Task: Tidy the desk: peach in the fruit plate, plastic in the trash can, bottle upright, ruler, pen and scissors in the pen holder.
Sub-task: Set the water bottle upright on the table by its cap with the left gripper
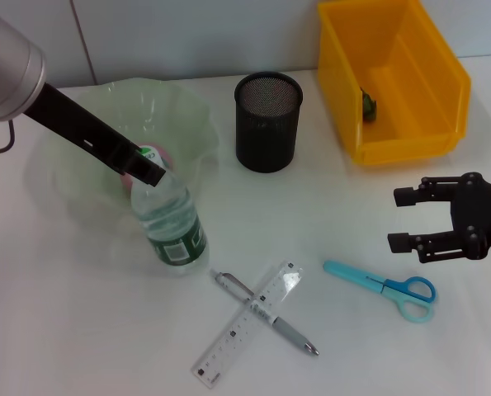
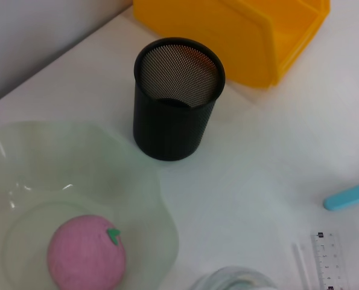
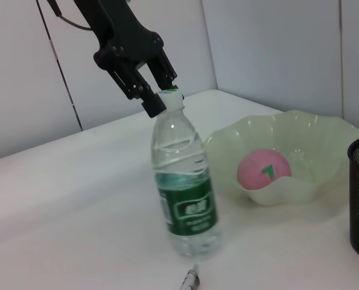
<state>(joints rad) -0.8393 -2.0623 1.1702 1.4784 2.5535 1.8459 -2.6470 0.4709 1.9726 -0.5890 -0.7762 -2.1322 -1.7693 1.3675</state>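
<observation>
Two grippers show: the left gripper [image 3: 158, 90] pinches the cap of the upright water bottle [image 1: 167, 221] beside the fruit plate [image 1: 194, 115] holding the peach [image 2: 87, 252], while the right gripper [image 1: 403, 219] hangs spread above the scissors [image 1: 383, 286].

The bottle [image 1: 169, 227] stood upright just in front of the fruit plate [image 1: 191, 115], which held the peach [image 2: 87, 252]. The pen holder [image 1: 267, 120] stood between plate and bin [image 1: 391, 78]. Nearer the front, the ruler [image 1: 249, 322] lay across the pen [image 1: 267, 313], with the scissors [image 1: 383, 288] to their right.
</observation>
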